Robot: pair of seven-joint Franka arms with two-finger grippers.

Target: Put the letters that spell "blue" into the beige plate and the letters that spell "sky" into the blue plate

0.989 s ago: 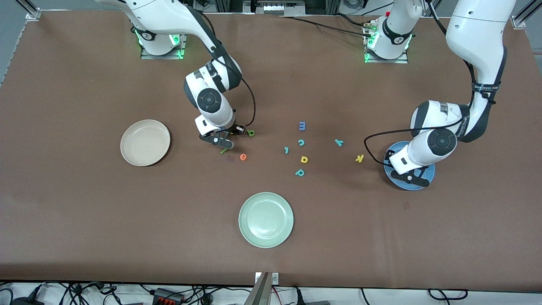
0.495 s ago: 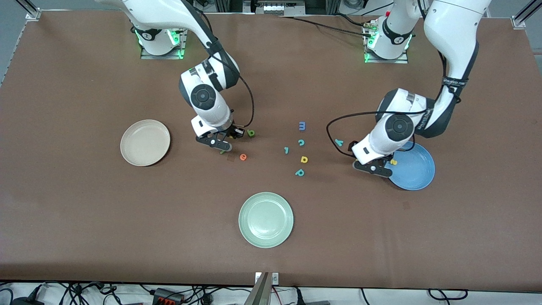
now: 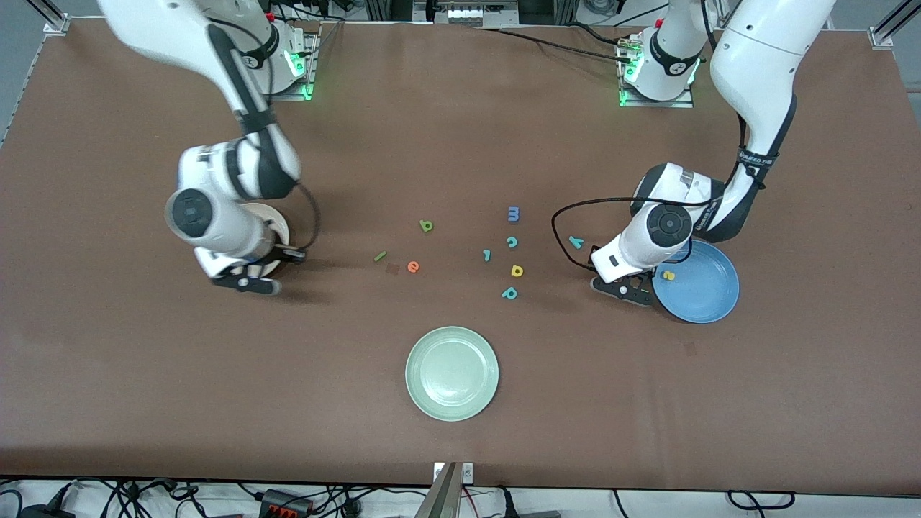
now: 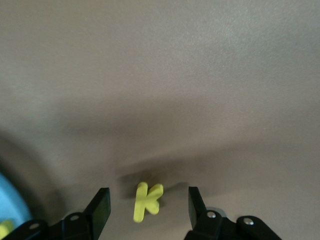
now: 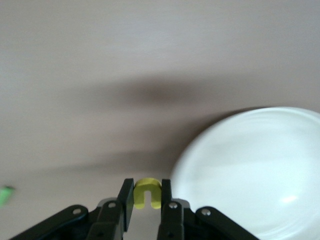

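Right gripper [image 5: 147, 196]: jaws nearly together, pinching the yellow "u" [image 5: 147, 193] by its two arms, open end of the letter turned down toward the wrist; hanging at the rim of the beige plate [image 5: 250, 170], over the table edge of it nearer the front camera; plate mostly masked by the arm in the front view, only a crescent [image 3: 276, 223] visible.

Left gripper [image 4: 149, 206]: jaws spread, fingers [image 4: 101, 207] standing either side of the yellow "k" [image 4: 147, 200], not touching it; "k" flat on the table, long stem running away from the wrist, just beside the blue plate [image 3: 709, 298]; in the front view hidden under the gripper [image 3: 624, 286].

In the blue plate: yellow "s" [image 3: 669, 275], near the rim.

Loose on the table between the plates: teal "y" [image 3: 575, 242]; green "b" [image 3: 427, 226]; dark green "l" [image 3: 380, 256], bar lying slantwise; orange "e" [image 3: 413, 267].

Too small to read orientation of "s".
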